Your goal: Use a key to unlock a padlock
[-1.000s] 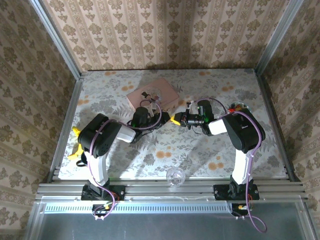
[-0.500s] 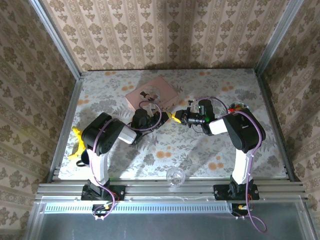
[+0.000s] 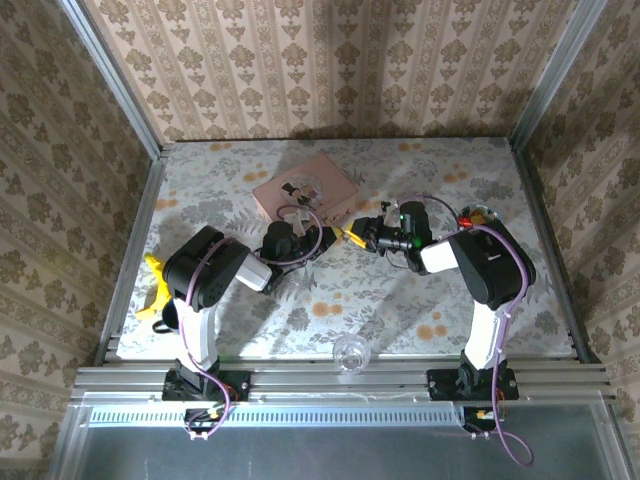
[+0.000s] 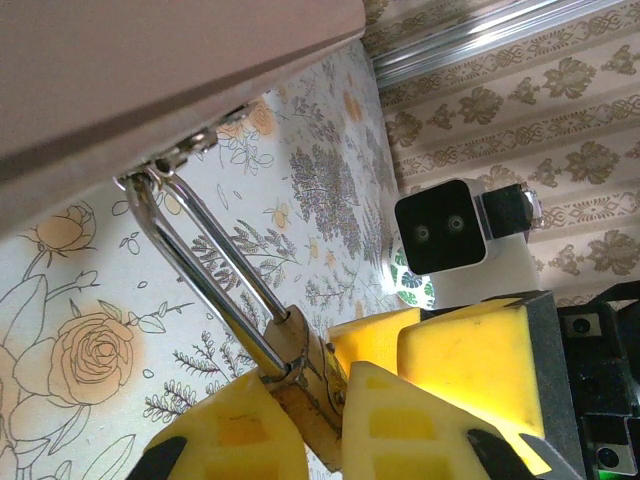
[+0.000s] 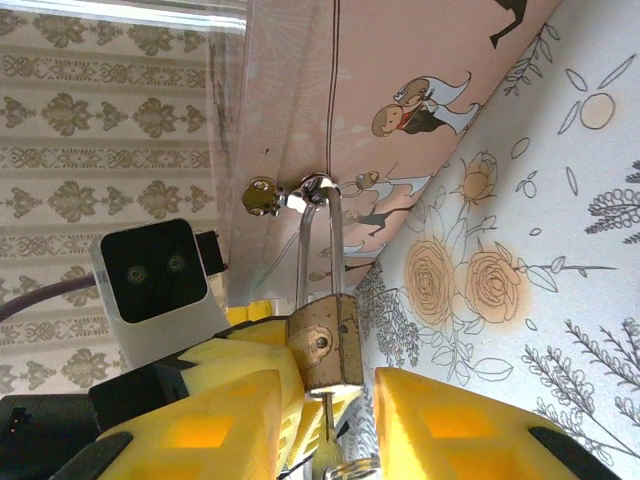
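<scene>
Off the 5 o'clock corner of the pink box [image 3: 305,188], mid-counter [image 3: 420,320], the little brass padlock [image 5: 325,345] hangs by its shackle [image 4: 200,265] from the box's silver hasp [image 5: 300,190]. Left hand [image 4: 320,425] comes in from about 8 o'clock and is clamped right on the lock body, yellow fingers [image 4: 240,440] either side. Right hand [image 5: 328,400] faces it from 3 o'clock, just beside it. Key [image 5: 327,425] is stuck in the bottom of the lock, shaft sitting in the gap between the right fingers [image 5: 450,430]. Honestly can't tell if they're pinching the key's head, since it's cut off at the frame edge. Glass ball [image 3: 350,352] sits at 6 o'clock by the near edge.
</scene>
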You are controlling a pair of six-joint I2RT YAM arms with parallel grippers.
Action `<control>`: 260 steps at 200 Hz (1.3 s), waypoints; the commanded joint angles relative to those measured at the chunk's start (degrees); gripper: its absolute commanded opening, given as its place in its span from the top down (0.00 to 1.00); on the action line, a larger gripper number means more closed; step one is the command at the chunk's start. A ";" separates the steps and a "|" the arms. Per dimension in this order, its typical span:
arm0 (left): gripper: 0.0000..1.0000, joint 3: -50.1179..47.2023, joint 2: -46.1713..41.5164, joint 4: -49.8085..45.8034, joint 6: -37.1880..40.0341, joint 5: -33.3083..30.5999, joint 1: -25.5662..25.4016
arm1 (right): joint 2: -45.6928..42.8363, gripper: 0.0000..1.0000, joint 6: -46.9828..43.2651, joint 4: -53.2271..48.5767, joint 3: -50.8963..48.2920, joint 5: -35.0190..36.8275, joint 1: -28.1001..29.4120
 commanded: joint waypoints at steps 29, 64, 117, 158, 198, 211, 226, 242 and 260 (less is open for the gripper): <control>1.00 -3.47 4.43 -11.18 -9.43 6.45 -1.83 | -2.27 0.72 1.63 4.76 -3.73 2.32 0.22; 1.00 -3.25 4.92 -10.67 -9.85 6.59 -1.91 | -2.30 0.75 2.80 6.57 -4.31 2.14 1.31; 1.00 -3.47 5.08 -10.41 -10.14 6.76 -1.91 | -1.52 0.77 4.16 8.20 -3.87 2.06 1.74; 1.00 -3.39 5.23 -10.13 -10.31 6.73 -1.83 | -0.80 0.80 4.43 8.41 -3.87 1.97 2.28; 1.00 -3.21 5.29 -10.14 -10.32 6.87 -1.86 | -0.50 0.82 5.03 9.08 -4.13 1.97 2.54; 1.00 -3.21 5.25 -10.21 -10.33 6.86 -1.87 | -0.48 0.81 5.13 8.82 -4.35 2.10 2.59; 1.00 -3.29 5.23 -10.12 -10.42 6.85 -1.91 | -0.41 0.80 5.13 8.90 -4.76 2.21 2.63; 1.00 -3.37 5.22 -10.03 -10.54 6.85 -1.91 | -0.40 0.83 5.13 9.07 -4.97 2.14 2.63; 1.00 -3.30 5.23 -10.03 -10.59 6.93 -1.91 | -0.32 0.87 5.14 9.17 -5.08 2.14 2.64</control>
